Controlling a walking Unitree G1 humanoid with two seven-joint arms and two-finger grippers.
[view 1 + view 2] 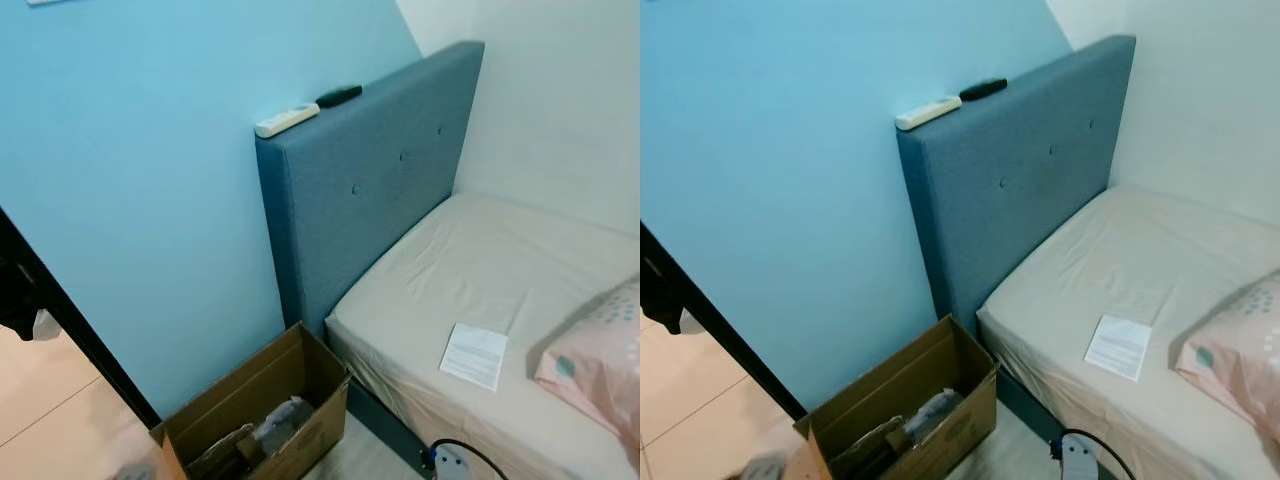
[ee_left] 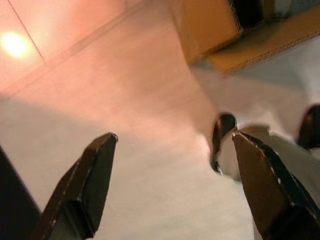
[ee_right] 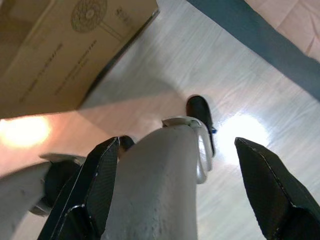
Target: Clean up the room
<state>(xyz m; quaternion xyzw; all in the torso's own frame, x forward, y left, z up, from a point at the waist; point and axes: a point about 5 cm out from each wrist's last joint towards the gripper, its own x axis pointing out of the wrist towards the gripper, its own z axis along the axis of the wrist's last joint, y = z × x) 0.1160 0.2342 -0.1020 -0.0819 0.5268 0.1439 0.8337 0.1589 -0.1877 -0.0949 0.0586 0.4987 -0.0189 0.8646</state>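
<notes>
An open cardboard box [image 1: 250, 376] stands on the floor against the blue wall, beside the bed, with dark and grey items inside. A white sheet of paper [image 1: 474, 355] lies on the beige mattress [image 1: 480, 265] near a pink pillow [image 1: 600, 360]. On top of the blue headboard [image 1: 370, 190] rest a white remote [image 1: 286, 120] and a black remote [image 1: 338, 96]. My left gripper [image 2: 172, 185] hangs open above the floor, holding nothing. My right gripper [image 3: 177, 190] also hangs open and unladen over my own leg, close to the box [image 3: 65, 50].
A black frame [image 1: 70, 330] slants along the left, with dark cloth [image 1: 15, 295] hanging beyond it. A white plug block with a black cable [image 1: 452, 460] lies by the bed's long side. The blue bed base [image 3: 260, 35] borders the pale wood floor [image 3: 165, 65].
</notes>
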